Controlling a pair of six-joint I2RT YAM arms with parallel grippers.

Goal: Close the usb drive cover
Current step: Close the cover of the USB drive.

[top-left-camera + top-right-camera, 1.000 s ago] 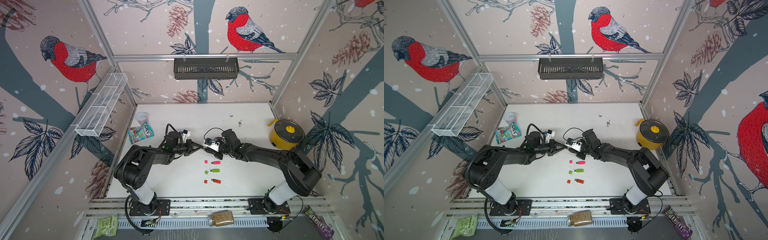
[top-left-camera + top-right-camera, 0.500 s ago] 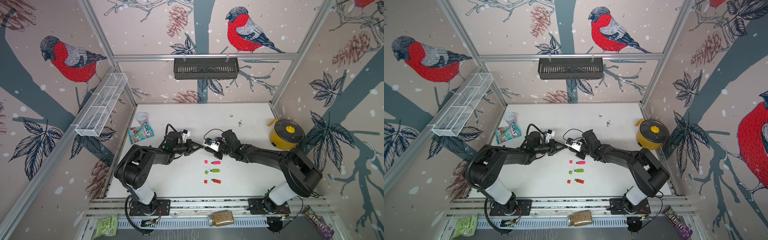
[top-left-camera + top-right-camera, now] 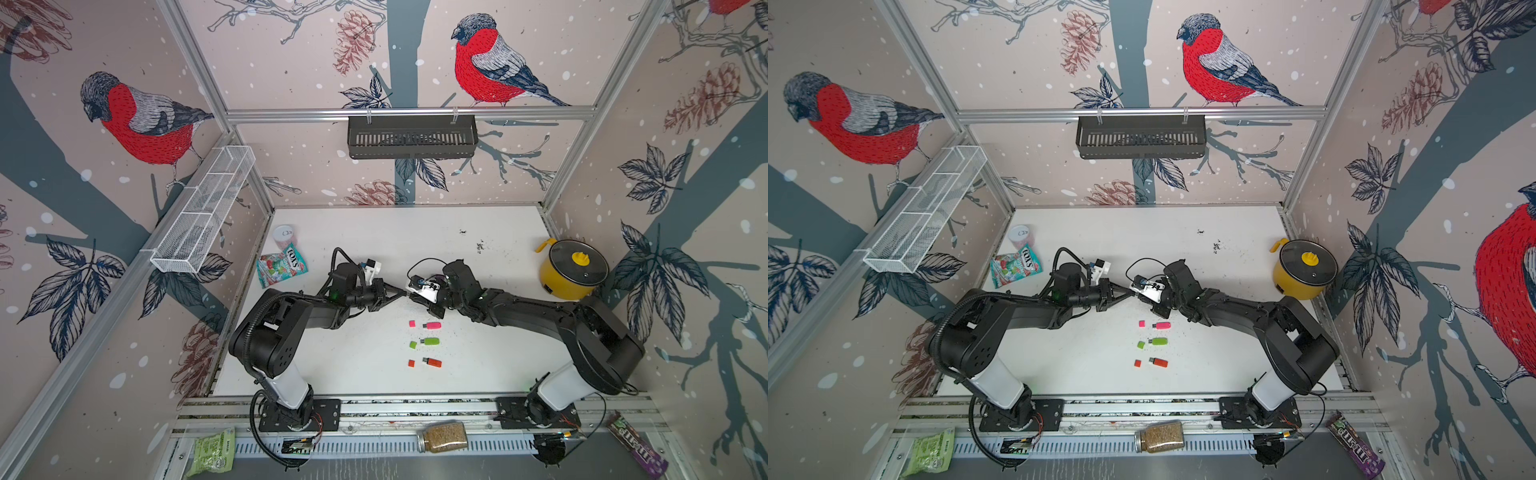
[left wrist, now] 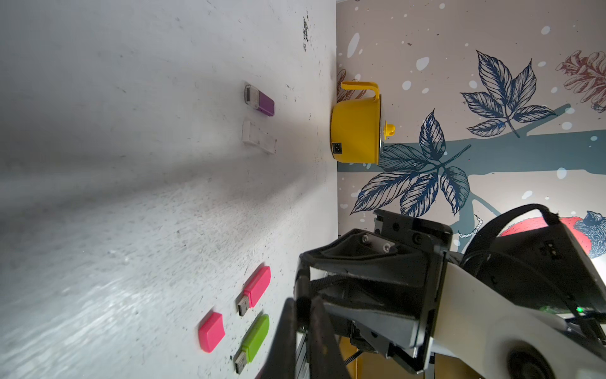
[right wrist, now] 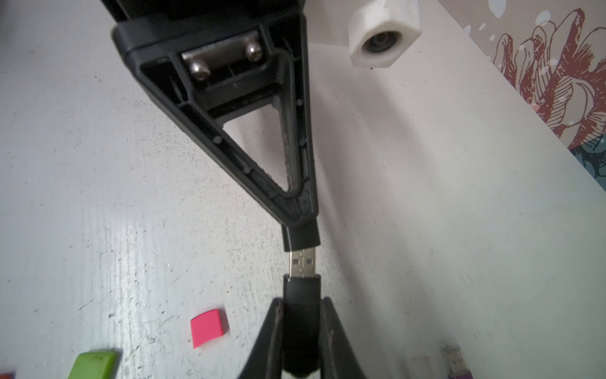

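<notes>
Both of my grippers are shut tight, and each one holds a piece. My right gripper [image 5: 301, 302] pinches the black usb drive [image 5: 301, 316] by its body. The metal plug [image 5: 303, 262] sticks out past the fingertips. My left gripper [image 3: 401, 293] pinches the black cap [image 5: 302, 238] at its very tip. The two grippers point at each other, nose to nose, above the white table [image 3: 374, 232]. The end of the plug is right at the cap's open mouth. Most of the plug is bare, so the cover is not on yet.

Near the grippers, on the side closer to my arm bases, three open drives lie in a column. Each has its cap beside it: a pink drive [image 3: 433, 325] and pink cap [image 5: 209, 328], a green drive [image 3: 430, 341] and green cap [image 3: 413, 344], an orange drive [image 3: 434, 363] and orange cap [image 3: 411, 363].

Past my right gripper, toward the yellow pot [image 3: 573, 270], lie a purple drive [image 4: 262, 102] with a clear cap on and a white drive [image 4: 259, 141]. Far out past my left gripper sit a candy bag [image 3: 282, 266] and a can [image 3: 284, 237].
</notes>
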